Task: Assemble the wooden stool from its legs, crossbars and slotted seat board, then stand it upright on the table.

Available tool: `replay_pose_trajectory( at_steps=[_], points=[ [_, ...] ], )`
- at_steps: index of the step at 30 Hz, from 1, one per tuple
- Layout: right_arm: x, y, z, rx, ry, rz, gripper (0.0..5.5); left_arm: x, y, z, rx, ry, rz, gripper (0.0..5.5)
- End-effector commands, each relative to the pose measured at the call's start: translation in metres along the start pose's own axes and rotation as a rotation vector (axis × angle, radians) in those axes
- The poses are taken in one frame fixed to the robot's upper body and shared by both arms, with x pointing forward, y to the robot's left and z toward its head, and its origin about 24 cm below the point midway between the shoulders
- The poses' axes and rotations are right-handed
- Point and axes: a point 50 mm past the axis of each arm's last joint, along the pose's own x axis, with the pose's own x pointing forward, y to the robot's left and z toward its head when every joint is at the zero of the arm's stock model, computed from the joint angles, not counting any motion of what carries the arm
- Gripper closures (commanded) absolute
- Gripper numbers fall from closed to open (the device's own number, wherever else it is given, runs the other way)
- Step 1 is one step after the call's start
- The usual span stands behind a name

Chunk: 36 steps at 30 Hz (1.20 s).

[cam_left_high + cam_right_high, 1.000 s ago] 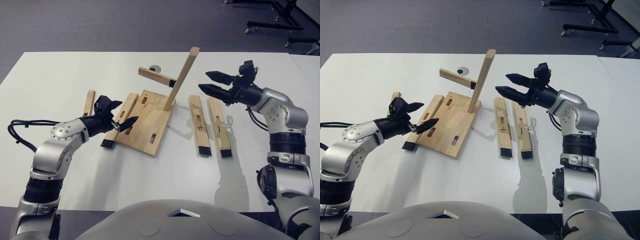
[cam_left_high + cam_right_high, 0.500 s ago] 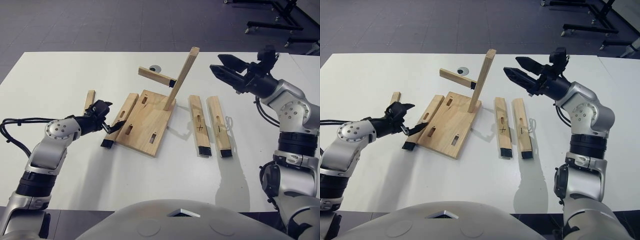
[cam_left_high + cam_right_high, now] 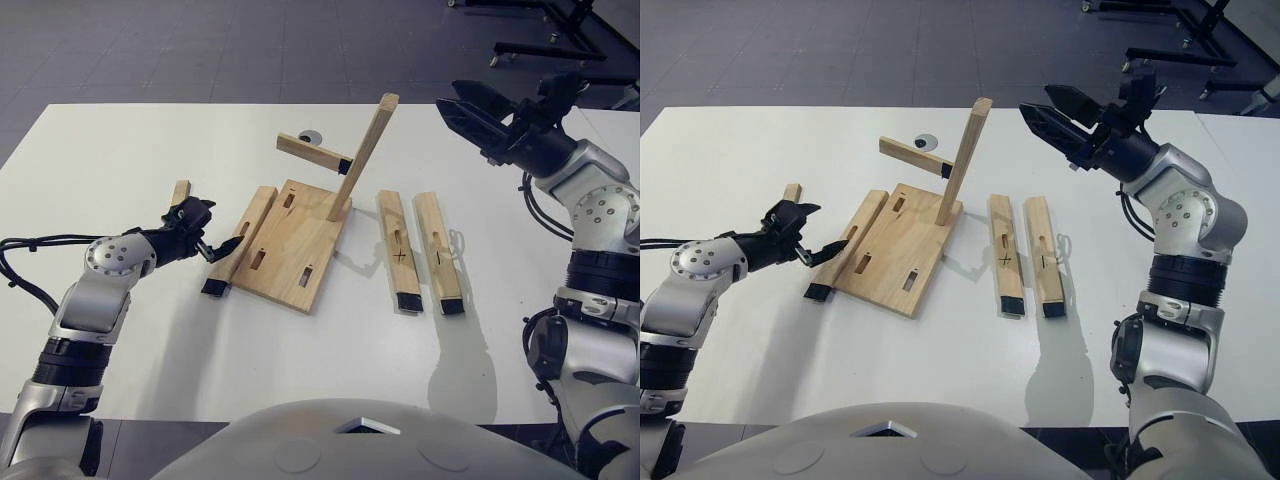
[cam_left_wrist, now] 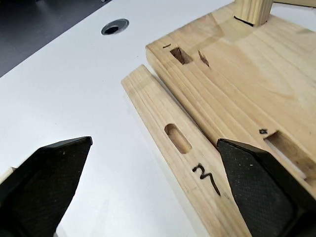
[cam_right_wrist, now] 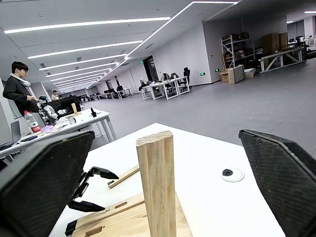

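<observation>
Little is being counted as done: one leg [image 3: 362, 155], crossbar [image 3: 312, 153] attached, is standing tilted in the seat board [image 3: 295, 250] on the surface [image 3: 120, 150], and three loose legs [image 3: 397, 250] are lying alongside. The left end effector [image 3: 215, 232] and right end effector [image 3: 450, 95] are being held wide, empty.

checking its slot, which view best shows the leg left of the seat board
Left wrist view: the leg is close, slot and mark plain. Eye views show it whole but small; right wrist view, its dark end.
</observation>
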Motion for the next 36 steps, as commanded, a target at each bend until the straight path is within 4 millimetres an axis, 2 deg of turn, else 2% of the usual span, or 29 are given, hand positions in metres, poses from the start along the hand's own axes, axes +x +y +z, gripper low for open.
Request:
replay_pose_trajectory(
  at_steps=[1,5,14,19,22,24,29,31,33,36],
  points=[
    [-0.001,-0.002,0.006,-0.023,0.003,-0.019,0.11,0.01,-0.021,-0.019,0.008,0.063,-0.063,0.85],
    [-0.001,-0.002,0.005,-0.023,0.005,-0.021,0.11,0.017,-0.034,-0.024,0.033,0.075,-0.108,0.85],
    [-0.001,-0.003,0.001,-0.025,0.005,-0.033,0.11,0.024,-0.055,0.002,0.034,-0.012,-0.14,0.85],
    [-0.002,-0.003,-0.003,-0.019,0.004,-0.039,0.11,0.027,-0.058,0.016,0.019,-0.048,-0.13,0.85],
    [-0.005,-0.004,-0.006,-0.036,0.025,-0.066,0.11,0.022,-0.047,0.014,0.016,-0.035,-0.09,0.85],
    [-0.012,-0.008,-0.006,-0.044,0.059,-0.117,0.11,0.016,-0.03,0.016,-0.016,-0.044,-0.038,0.85],
    [-0.048,-0.008,-0.012,-0.04,0.179,-0.281,0.11,-0.007,0.003,0.035,-0.17,-0.166,0.016,0.85],
    [-0.063,-0.005,-0.025,-0.023,0.22,-0.365,0.11,-0.013,0.01,0.04,-0.226,-0.215,0.036,0.85],
    [-0.074,0.001,-0.047,0.001,0.253,-0.463,0.11,-0.015,0.007,0.044,-0.258,-0.246,0.044,0.85],
    [-0.082,0.006,-0.076,0.045,0.291,-0.551,0.11,-0.018,0.005,0.046,-0.289,-0.273,0.07,0.85]
  ],
)
